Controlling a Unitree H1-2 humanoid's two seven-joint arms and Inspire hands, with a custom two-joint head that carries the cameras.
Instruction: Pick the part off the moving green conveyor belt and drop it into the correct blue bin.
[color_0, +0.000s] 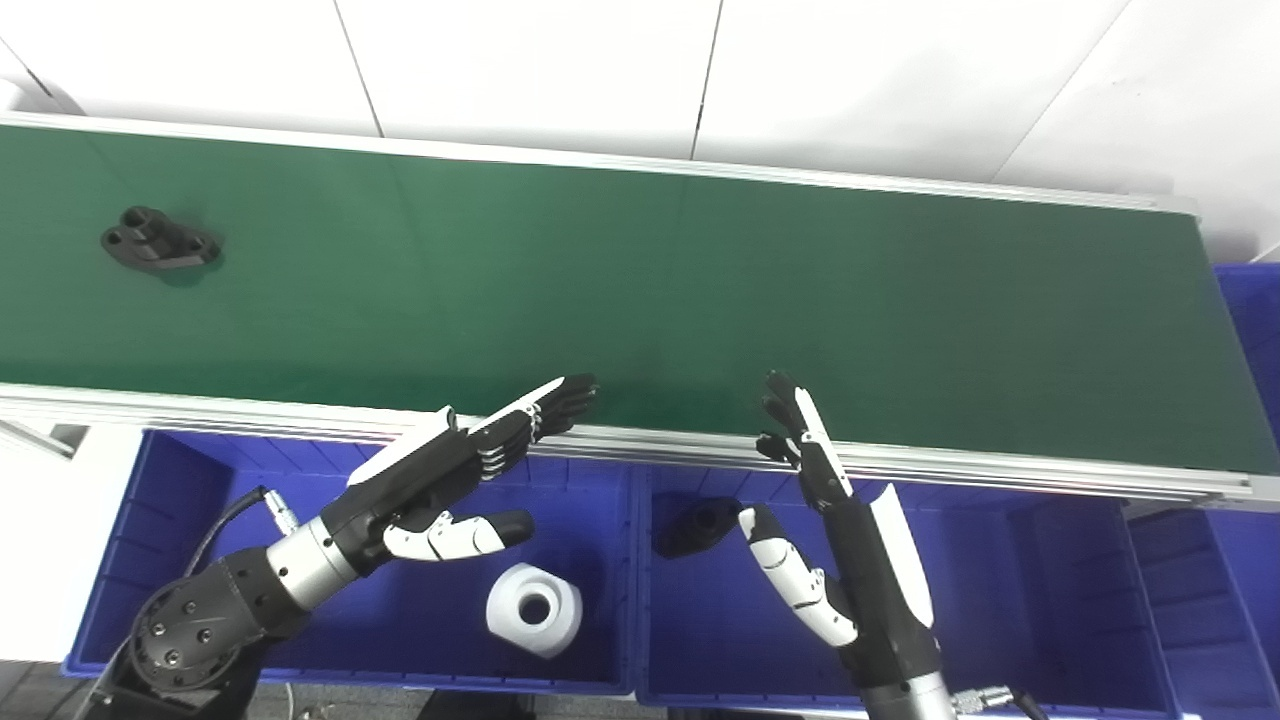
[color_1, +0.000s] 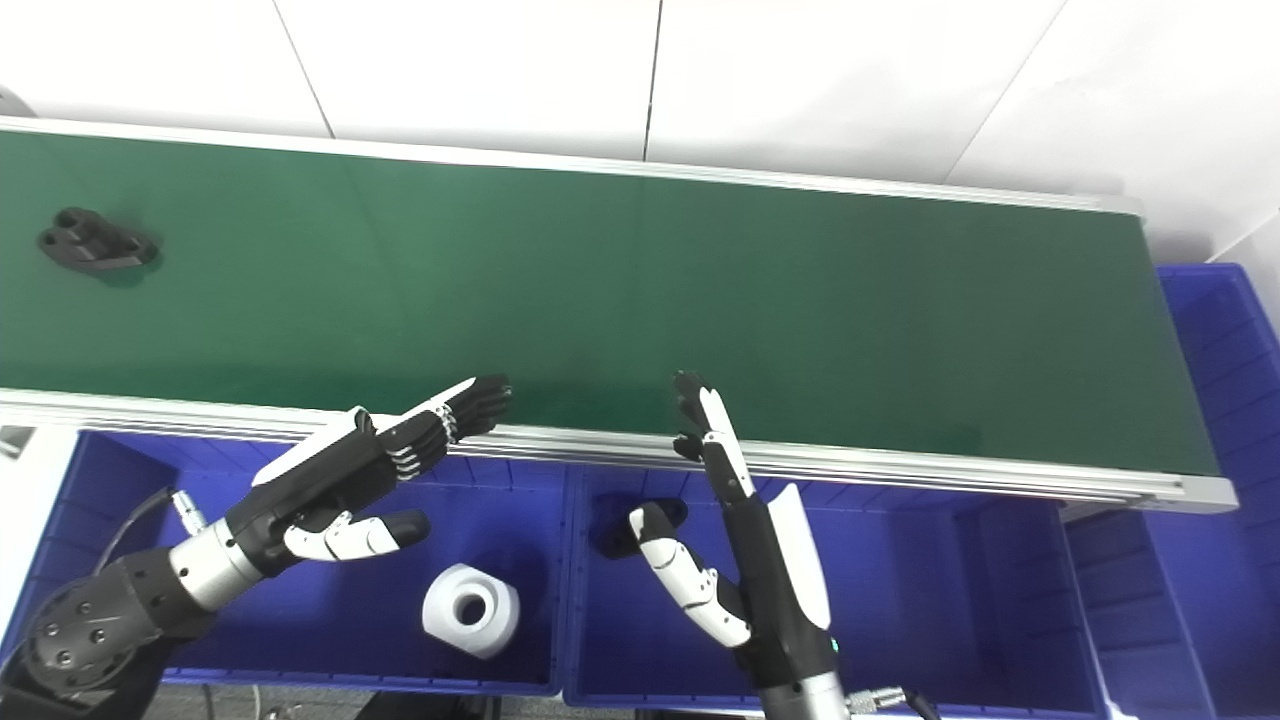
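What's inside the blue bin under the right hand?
A black part lies in the blue bin; the right hand covers some of the floor, so anything beneath it is hidden.

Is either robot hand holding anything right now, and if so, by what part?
Nothing is held. The left robot hand and right robot hand are both open above the bins; the black part lies untouched on the belt.

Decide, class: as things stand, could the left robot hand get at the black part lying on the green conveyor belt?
Probably yes. The left robot hand is open above the belt's near rail, and nothing stands between it and the black part far to its left. It would need a long sideways reach, though.
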